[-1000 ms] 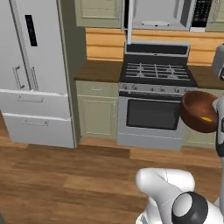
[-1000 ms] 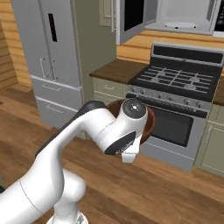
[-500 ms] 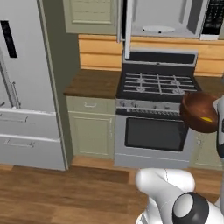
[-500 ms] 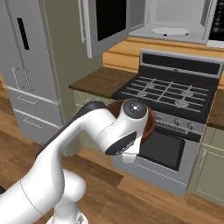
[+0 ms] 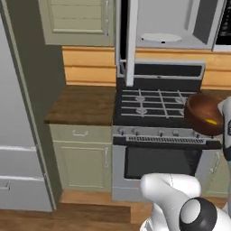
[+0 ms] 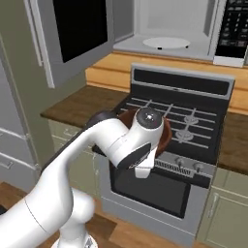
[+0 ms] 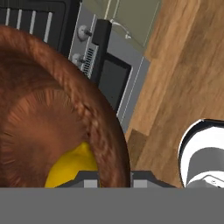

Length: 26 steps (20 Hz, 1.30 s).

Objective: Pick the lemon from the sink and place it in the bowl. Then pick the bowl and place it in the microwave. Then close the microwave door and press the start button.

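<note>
End effector (image 7: 114, 178): tips mostly cut off by the lower edge of the hand view; jaws pinched tight on the rim of the bowl (image 7: 52, 122), one tip inside the wall, one outside. In the right base view the arm's wrist covers most of the bowl (image 6: 165, 133); the grip itself is hidden there.

Bowl (image 5: 205, 113) held in the air over the front right of the stove (image 5: 155, 106), mouth roughly upward, slightly tilted. Right side cut off by the frame edge and the arm.

Lemon (image 7: 72, 168) lies low inside the bowl, partly hidden by the wall; long axis hard to make out. In the left base view, a yellow sliver (image 5: 211, 121).

Microwave (image 6: 167, 29) above the stove, cavity showing. Microwave door (image 6: 72, 34) swung wide left of the stove. Bench (image 5: 83, 103) left of the stove.
</note>
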{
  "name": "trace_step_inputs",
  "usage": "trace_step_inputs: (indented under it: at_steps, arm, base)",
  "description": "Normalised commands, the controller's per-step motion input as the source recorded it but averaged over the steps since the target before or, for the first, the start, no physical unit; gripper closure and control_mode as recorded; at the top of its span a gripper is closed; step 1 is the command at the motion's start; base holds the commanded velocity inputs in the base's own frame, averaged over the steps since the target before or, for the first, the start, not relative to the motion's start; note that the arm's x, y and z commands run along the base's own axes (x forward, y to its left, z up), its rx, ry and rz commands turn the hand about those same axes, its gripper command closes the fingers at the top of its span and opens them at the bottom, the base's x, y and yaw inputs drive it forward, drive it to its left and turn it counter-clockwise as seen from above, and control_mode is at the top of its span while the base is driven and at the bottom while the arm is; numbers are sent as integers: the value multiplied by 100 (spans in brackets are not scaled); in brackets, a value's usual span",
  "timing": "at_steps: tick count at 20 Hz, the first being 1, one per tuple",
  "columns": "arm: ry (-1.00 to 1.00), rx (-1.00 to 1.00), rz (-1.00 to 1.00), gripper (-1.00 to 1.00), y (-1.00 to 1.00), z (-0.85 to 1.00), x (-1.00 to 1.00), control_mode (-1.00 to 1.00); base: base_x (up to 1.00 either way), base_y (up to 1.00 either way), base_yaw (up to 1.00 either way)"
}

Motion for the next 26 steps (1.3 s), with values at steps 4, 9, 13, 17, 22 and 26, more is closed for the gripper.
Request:
trace_step_inputs:
  at_steps: [4,9,13,17,22,26]
  arm:
    - [0,0,0,100,0,0,0,100]
    - [0,0,0,100,0,0,0,100]
    - [0,0,0,100,0,0,0,100]
    - [0,0,0,100,0,0,0,100]
    - [0,0,0,100,0,0,0,100]
    - [0,0,0,100,0,0,0,100]
  base:
    - [98,7,-26]
    - [77,0,-24]
    - [29,2,-15]
    - [35,12,-6]
    - [53,21,-8]
    - [24,2,-10]
